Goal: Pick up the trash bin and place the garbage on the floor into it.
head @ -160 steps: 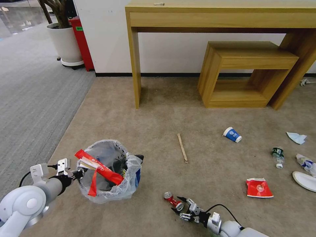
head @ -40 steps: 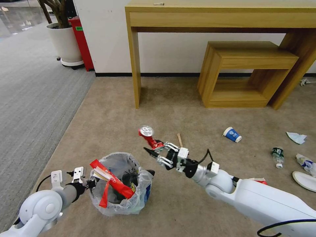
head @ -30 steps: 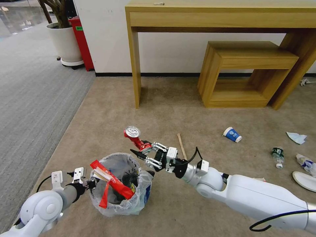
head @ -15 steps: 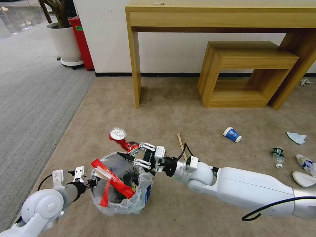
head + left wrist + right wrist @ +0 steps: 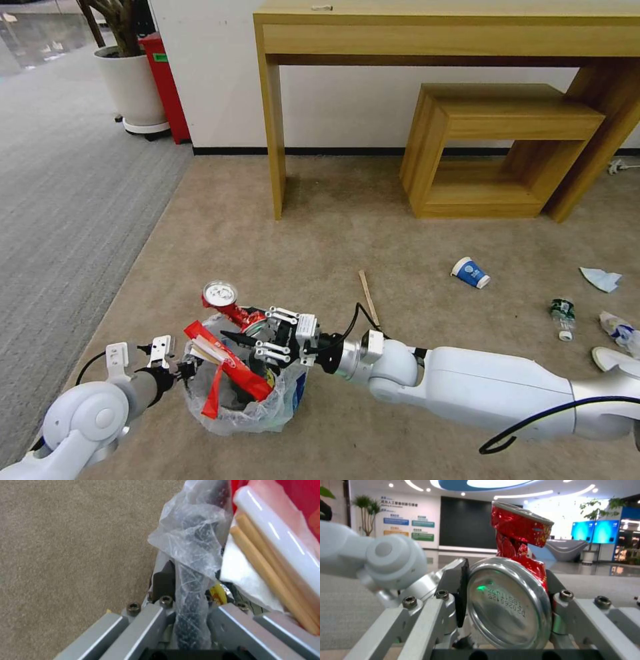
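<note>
A beige floor [image 5: 373, 220] runs to a white wall [image 5: 347, 107], under a wooden desk [image 5: 447, 33] and low shelf [image 5: 493, 150], with grey striped carpet [image 5: 60, 200] alongside. The trash bin [image 5: 267, 410] hangs over the floor, its rim pinched in the left gripper [image 5: 181, 368]. Above its mouth, the right gripper [image 5: 248, 341] clamps a crushed can [image 5: 230, 305]; a paper cup [image 5: 471, 273] lies well apart.

Red crushed can [image 5: 230, 308] with silver ends – black trash bin [image 5: 243, 400], clear crinkly liner, red wrapper [image 5: 223, 363] – on beige carpet [image 5: 333, 227]
</note>
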Controlling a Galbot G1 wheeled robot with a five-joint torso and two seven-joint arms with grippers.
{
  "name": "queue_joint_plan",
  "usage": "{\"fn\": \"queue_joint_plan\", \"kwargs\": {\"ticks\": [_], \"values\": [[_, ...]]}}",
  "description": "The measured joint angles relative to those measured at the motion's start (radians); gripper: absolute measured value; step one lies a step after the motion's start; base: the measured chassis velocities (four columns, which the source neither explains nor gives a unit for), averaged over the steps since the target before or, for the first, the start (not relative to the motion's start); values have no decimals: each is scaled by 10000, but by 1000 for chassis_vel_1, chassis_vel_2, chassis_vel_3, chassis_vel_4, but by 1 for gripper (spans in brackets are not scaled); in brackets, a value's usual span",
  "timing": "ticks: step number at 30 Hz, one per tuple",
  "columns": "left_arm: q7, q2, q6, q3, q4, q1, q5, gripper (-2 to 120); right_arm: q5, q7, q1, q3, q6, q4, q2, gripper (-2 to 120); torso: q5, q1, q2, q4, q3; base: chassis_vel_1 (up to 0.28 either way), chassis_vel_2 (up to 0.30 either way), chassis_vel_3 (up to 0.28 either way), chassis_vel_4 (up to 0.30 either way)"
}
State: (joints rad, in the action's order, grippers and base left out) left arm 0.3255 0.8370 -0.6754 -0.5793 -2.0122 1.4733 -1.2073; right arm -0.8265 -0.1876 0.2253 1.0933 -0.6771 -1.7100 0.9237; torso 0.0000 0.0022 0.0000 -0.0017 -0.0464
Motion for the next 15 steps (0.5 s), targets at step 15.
{"fn": "queue_joint_plan", "kwargs": {"ticks": [15], "values": [[2, 135, 1, 70, 5, -73, 21, 0, 180, 22, 30, 479, -12, 341, 97, 35, 0, 0, 0, 0, 0, 0, 0, 0, 0]]}}
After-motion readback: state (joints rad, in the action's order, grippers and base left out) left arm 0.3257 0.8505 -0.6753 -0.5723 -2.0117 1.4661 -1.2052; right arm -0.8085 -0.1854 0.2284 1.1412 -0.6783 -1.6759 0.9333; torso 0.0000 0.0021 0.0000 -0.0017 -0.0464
